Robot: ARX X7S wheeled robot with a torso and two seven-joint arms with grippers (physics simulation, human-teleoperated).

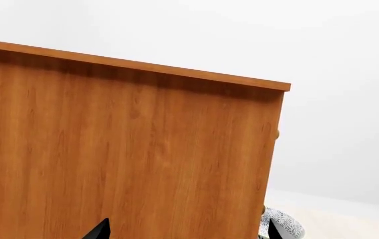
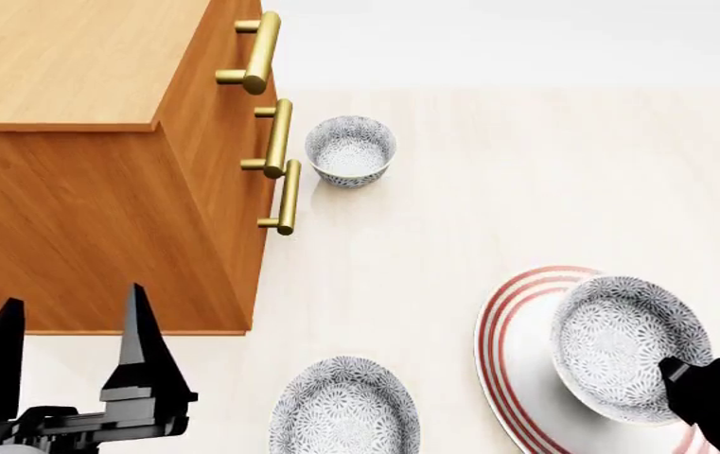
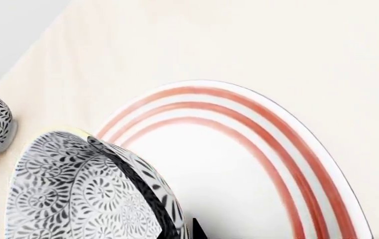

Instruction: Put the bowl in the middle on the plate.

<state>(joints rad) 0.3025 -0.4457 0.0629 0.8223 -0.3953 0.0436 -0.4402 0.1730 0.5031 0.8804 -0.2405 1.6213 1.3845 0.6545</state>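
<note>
The bowl (image 2: 621,344) is seen over the plate (image 2: 518,364), tilted, with its rim gripped by the fingers of the right gripper (image 2: 694,383) at the edge nearest the robot; in the right wrist view one dark finger (image 3: 139,186) is seen lying inside the bowl's wall, so the fingers are judged closed on that rim. Whether the bowl's foot already touches the plate cannot be told. The left gripper (image 2: 76,364) is held with its fingers spread and empty, just beside the wooden cabinet (image 2: 82,189) and well apart from the plate. Two look-alike bowls are left on the surface (image 2: 486,189): one (image 2: 344,407) between the two grippers, another (image 2: 351,149) farther out beside the cabinet's brass handles (image 2: 277,142). The placing step is judged nearly finished. The main risk lies in the tilt: if the fingers are opened while the bowl is leaning, it could rock, roll off the plate's raised rim, or slide toward the edge. A release from above the plate could also make it bounce. A finger dragged out along the inner wall could tip the bowl over.
</note>
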